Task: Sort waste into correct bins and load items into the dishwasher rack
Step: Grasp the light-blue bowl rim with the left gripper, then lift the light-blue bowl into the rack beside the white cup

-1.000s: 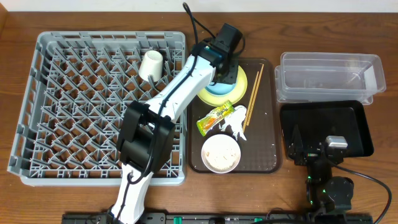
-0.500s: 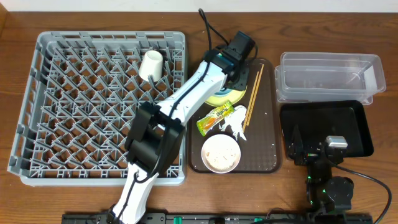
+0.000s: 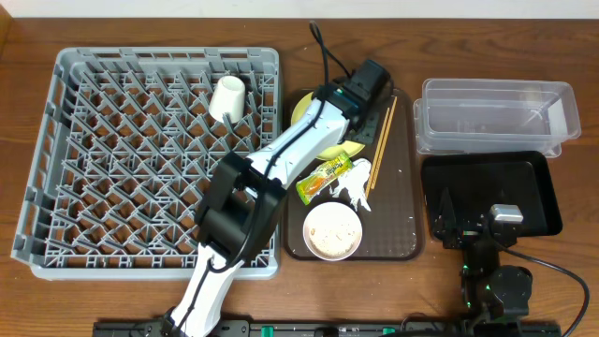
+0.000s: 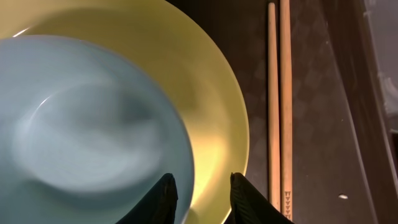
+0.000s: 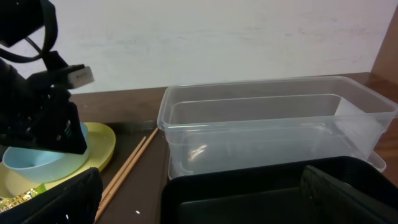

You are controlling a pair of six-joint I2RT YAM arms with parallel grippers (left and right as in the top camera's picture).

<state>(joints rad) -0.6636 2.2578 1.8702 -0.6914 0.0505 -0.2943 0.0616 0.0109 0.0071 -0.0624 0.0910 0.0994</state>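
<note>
Overhead, the left arm stretched across the corner of the dishwasher rack (image 3: 42, 159) to the far end of the brown serving tray (image 3: 404, 201). There the light blue bowl (image 4: 87, 124) sat on the round yellow plate (image 4: 221, 118). From the wrist view, the left gripper (image 4: 202, 190) had its two dark fingers partly spread, straddling the bowl's rim on the side toward the chopsticks (image 4: 278, 99). One finger hung over the blue inside and the other over the plate outside, with a strip of yellow showing between them. They did not appear to be pinching the wall yet, though the bowl was blurred and contact could not be made out. The chopsticks lay side by side just beside the plate, their long axis running roughly from the near edge of the tray to the far edge, apart from the outer finger. The right gripper (image 5: 199, 183) sat wide open over the black tray (image 5: 249, 193), well apart from the bowl, so the left arm was plainly the nearer. The next move was probably to close on the rim and carry the bowl left to the rack, just beside the tray.
</note>
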